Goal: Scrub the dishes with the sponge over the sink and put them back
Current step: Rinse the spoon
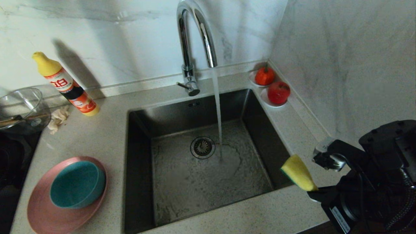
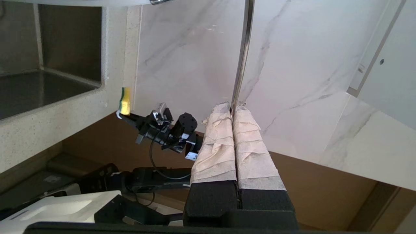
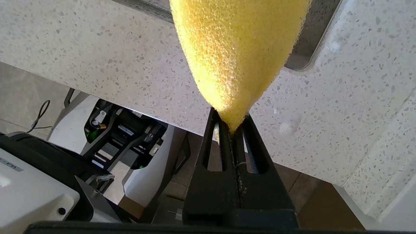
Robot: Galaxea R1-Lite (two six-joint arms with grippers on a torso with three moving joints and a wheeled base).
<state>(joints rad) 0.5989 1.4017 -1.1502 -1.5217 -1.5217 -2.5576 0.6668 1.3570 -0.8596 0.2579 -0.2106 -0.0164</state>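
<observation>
The sponge (image 1: 298,173) is pinched at its narrow end in the right gripper (image 1: 312,192), raised over the sink's (image 1: 208,182) right front corner. The left gripper (image 2: 232,107), off the head view, is clamped on the spoon's (image 2: 243,52) thin handle. The teal bowl (image 1: 77,184) sits on the pink plate (image 1: 42,213), on the counter (image 1: 107,136) left of the sink. Water runs from the tap (image 1: 195,35).

Head cam looks steeply down on the dark steel square sink (image 1: 201,162). Left wrist cam sits low, rolled sideways (counter looks vertical). Right wrist cam is right up against the yellow-and-green rectangular sponge (image 3: 239,52), which all three views share.
</observation>
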